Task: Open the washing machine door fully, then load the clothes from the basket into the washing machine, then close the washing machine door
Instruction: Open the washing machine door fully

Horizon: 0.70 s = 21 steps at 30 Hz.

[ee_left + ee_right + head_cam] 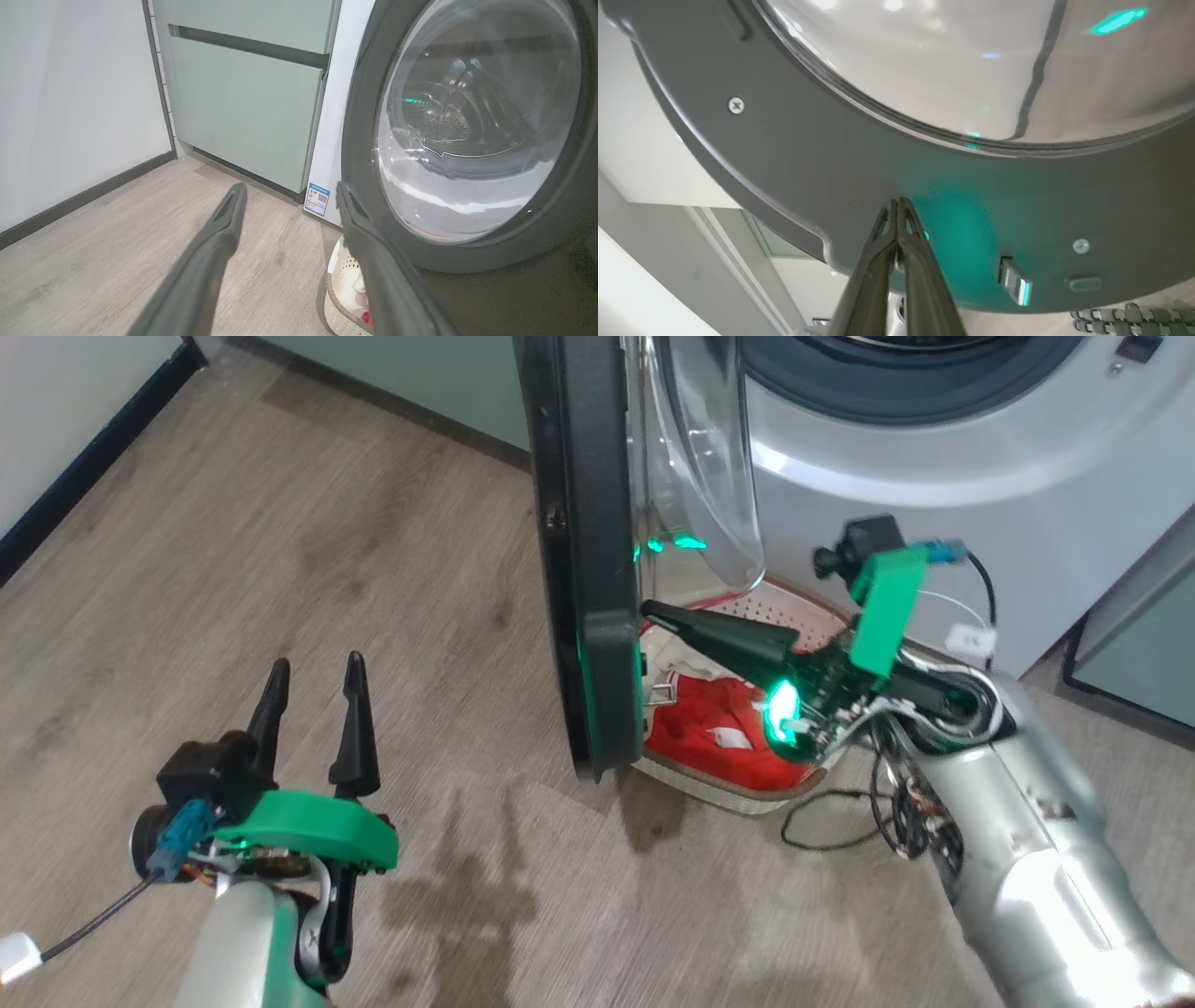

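The washing machine door (583, 551) stands half open, edge-on to the head view, its black rim and clear glass bowl (476, 121) in front of the white washing machine (934, 439). My right gripper (649, 609) is shut, its tip pressed against the inner side of the door's black rim (859, 158), with nothing held. Behind the door the cream basket (747, 791) sits on the floor with red clothes (709, 723) in it. My left gripper (313, 672) hangs open and empty over the floor left of the door, apart from it.
Pale green cabinets (243, 98) stand left of the machine, and a white wall with dark skirting (70, 200) runs along the far left. Loose black cables (840, 812) trail on the wood floor beside my right forearm. A blue label (317, 199) marks the machine's lower corner.
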{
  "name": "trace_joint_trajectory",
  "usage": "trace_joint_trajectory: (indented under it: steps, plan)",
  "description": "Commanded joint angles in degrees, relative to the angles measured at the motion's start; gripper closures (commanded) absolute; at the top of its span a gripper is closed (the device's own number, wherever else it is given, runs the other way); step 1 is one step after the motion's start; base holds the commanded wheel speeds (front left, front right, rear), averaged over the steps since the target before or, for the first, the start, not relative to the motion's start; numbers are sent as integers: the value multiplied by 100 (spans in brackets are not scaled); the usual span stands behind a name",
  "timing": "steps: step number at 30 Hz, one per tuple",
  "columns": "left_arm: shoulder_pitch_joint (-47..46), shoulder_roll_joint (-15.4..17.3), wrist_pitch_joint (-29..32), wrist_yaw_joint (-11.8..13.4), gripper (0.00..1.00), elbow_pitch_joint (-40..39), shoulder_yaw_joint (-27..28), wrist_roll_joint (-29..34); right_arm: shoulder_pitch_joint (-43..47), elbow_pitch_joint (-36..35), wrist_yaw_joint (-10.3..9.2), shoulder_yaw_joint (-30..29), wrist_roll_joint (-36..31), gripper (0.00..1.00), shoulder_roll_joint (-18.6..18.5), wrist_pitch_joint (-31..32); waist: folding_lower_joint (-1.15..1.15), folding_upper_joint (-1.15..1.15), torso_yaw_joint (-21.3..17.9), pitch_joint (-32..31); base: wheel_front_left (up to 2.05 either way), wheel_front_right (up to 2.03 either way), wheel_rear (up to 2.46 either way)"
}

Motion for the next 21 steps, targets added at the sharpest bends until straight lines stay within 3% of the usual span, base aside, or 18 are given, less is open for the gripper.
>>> trace_joint_trajectory:
  steps: [1, 2, 3, 4, 12, 21]
  plan:
    - [-61, 92, -56, 14, 0, -200, 164, -56, 171, -288, 3, -43, 126, 100, 29, -165, 1, 0, -24, -24, 0, 0, 0]
    - [-54, 92, -56, 15, 0, -205, 166, -57, 258, -367, 3, -107, 180, 79, 5, -262, 1, 0, -47, -35, 0, 0, 0]
    - [-44, 92, -56, 18, 0, -211, 169, -53, 355, -452, 3, -177, 245, 49, -12, -361, 1, 0, -75, -44, 0, 0, 0]
    - [-34, 92, -56, 23, 0, -219, 180, -49, 456, -537, 3, -230, 310, 0, -30, -441, 1, 0, -108, -48, 0, 0, 0]
    - [7, 92, -56, -3, 0, -219, 229, 15, 1583, -1649, 3, -602, 515, 0, -296, -1165, 1, 0, -348, -144, 0, 0, 0]
    - [76, 92, -56, -31, 0, -162, 235, 65, 2919, -2823, 3, -925, 564, 0, -350, -1960, 1, 0, -474, -300, 0, 0, 0]
